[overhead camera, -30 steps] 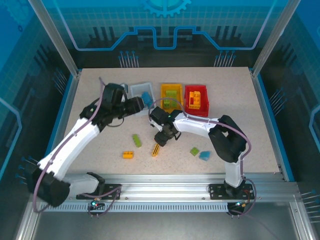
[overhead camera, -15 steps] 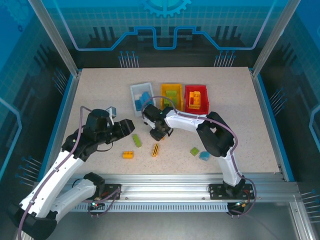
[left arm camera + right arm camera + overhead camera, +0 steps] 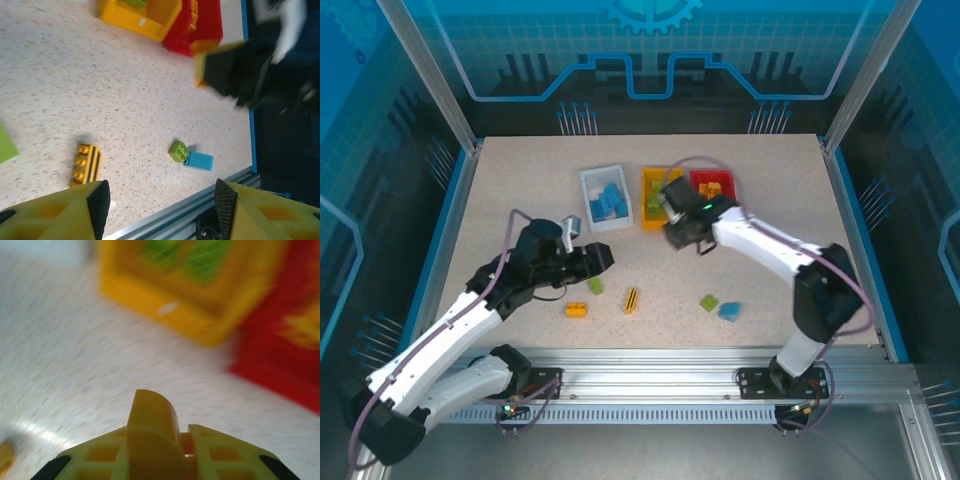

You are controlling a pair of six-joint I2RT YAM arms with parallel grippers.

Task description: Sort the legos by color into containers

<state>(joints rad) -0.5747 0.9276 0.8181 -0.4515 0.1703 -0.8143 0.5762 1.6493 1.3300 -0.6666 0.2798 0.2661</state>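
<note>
Jaws of left gripper (image 3: 161,200) wide, empty; right gripper (image 3: 175,432) pinched narrow before yellow bin (image 3: 150,295); red bin (image 3: 270,365) beside.

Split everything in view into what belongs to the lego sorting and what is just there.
Job: white bin, yellow-orange bin, red bin; loose: green brick at left, orange brick, yellow-and-black brick, second green brick, blue brick.
Just there: tabletop, metal rail at the near edge, blue enclosure panels.

blurred — yellow bin (image 3: 150,305), red bin (image 3: 280,365) | cut off at frame edge — green brick (image 3: 5,145)
</note>
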